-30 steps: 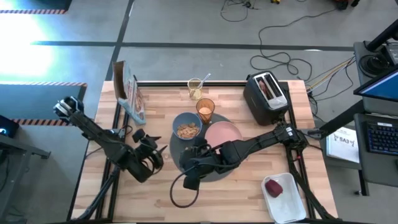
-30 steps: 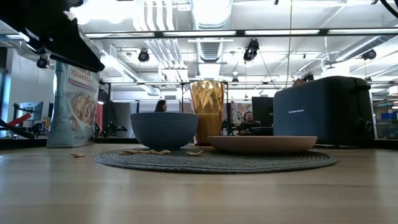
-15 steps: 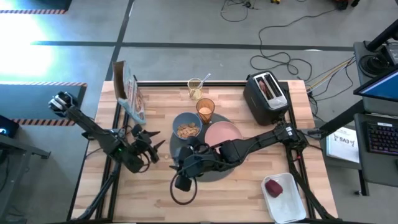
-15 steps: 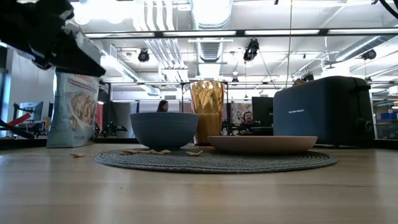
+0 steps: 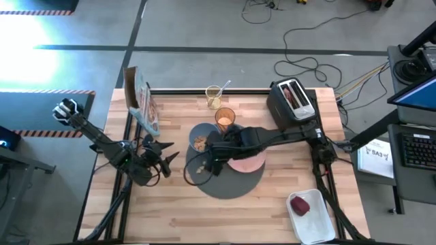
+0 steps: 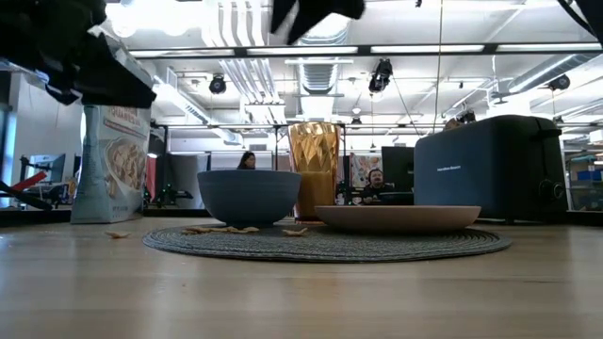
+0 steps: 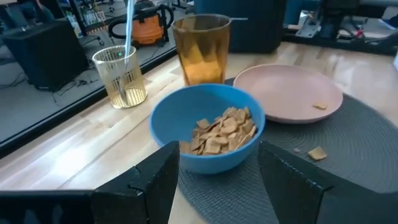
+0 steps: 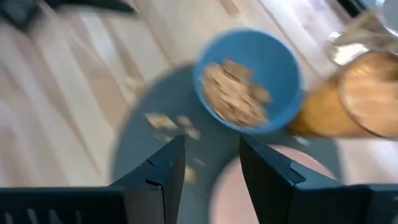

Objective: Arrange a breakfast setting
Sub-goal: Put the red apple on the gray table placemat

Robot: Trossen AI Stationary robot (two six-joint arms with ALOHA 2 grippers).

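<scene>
Mat (image 5: 228,178) mid-bench, dark-grey | blue bowl (image 7: 208,134) with cereal on mat's rear-left part | pink plate (image 7: 288,93) beside bowl, amber tumbler (image 7: 200,48) behind both | left gripper (image 7: 214,186) released, empty, near left edge | right gripper (image 8: 211,168) above bowl, jaws parted, empty | apple (image 5: 300,205) in tray (image 5: 317,224), front-right corner

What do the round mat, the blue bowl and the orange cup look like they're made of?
The large round dark-grey mat looks woven, fabric or vinyl, from its ribbed texture. The small blue bowl seems matte plastic or glazed ceramic: smooth, evenly coloured. The amber tumbler is translucent, glass or plastic; its sides look faceted in the low view.
</scene>
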